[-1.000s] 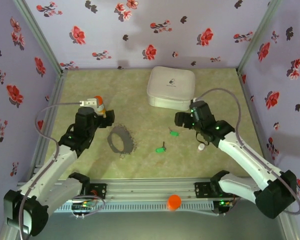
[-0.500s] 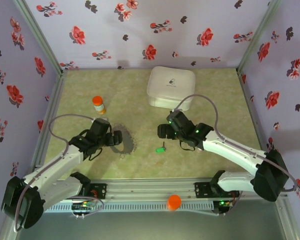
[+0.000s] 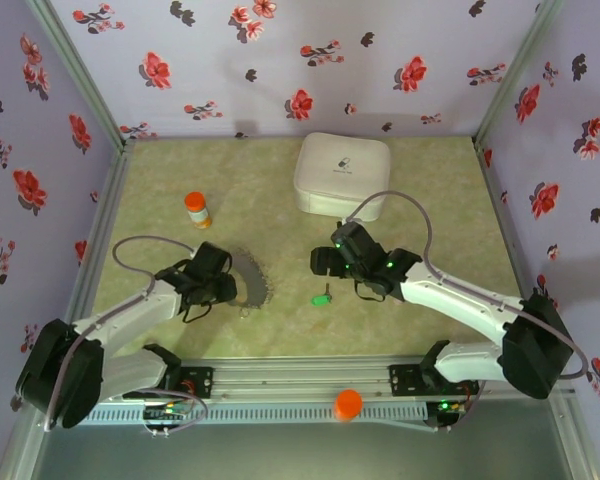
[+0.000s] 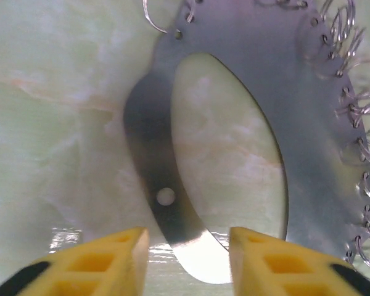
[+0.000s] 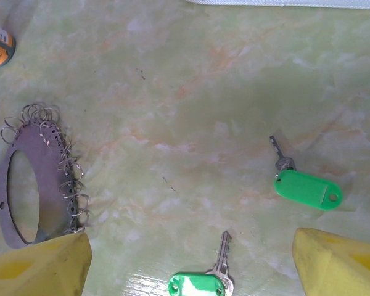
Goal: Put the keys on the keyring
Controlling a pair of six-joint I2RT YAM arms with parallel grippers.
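grey metal of the keyring (image 4: 154,154) is seen lying flat on the counter (image 3: 270,190), with its fringe of small wire loops carried along one long edge. the narrow, bare end of the plate is bracketed by the yellow fingers (image 4: 111,259) of the left hand (image 4: 188,246). they are held spread, with a gap on each side, and nothing is pinched yet. this placement is judged to be a set-up for gripping the plate by its bare end, so that the wire loops are left free to take a key. the left arm is stretched low and forward over the counter, with the wrist tipped down toward the plate.

both keys (image 5: 305,188) are lying loose on the counter, well apart from the keyring, shafts pointed away from the right hand (image 5: 188,262). that hand is held wide open above them, empty, and one green head is framed between its fingers. the right arm is folded inward with the hand aimed down at the counter. an orange-capped bottle (image 3: 197,209) and a white case (image 3: 342,175) are stood farther back.
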